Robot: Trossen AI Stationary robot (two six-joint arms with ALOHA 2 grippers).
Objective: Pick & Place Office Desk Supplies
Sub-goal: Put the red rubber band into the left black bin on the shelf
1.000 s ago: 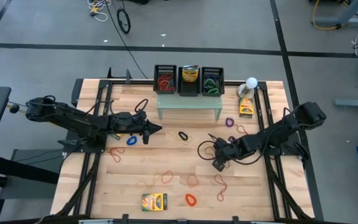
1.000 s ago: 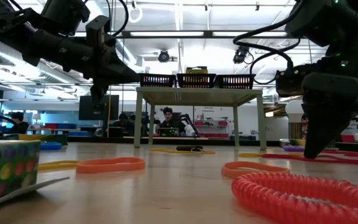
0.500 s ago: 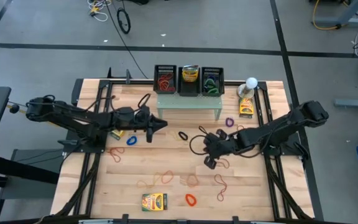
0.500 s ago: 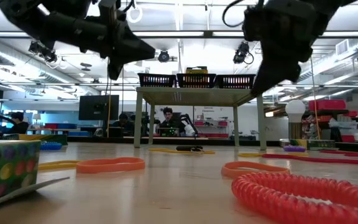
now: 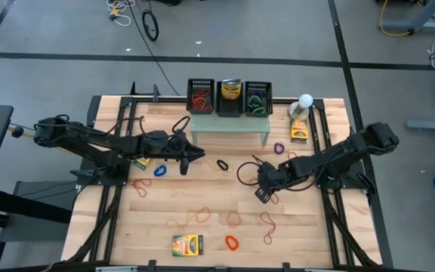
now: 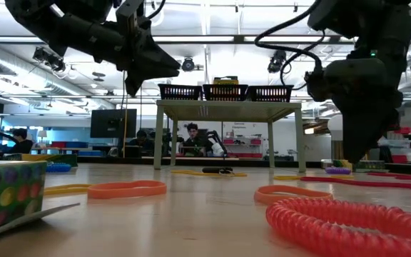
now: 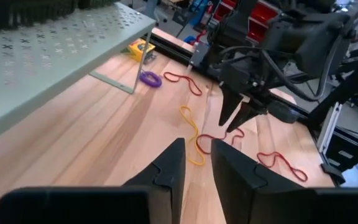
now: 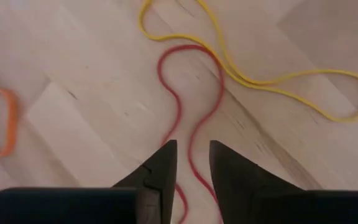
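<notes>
the right gripper [image 8: 191, 163], jaws slightly apart and empty, hangs over a red band [image 8: 194, 118], ready to descend and pinch; the left gripper [image 7: 196, 160], jaws likewise apart, waits mid-tabletop [image 5: 202, 193].

Bands on wood between arms; green stand [image 5: 229, 130] blocks rear; loose bands [image 5: 232, 242] litter front.

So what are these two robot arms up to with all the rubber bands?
They are tidying rubber bands and small boxes off a wooden table. The right gripper is open, pointing down at a red band lying beside a yellow band. The left gripper is also open and empty, raised near the pale green stand. The three black bins on the stand already hold some items. Many bands and a box lie loose.
</notes>
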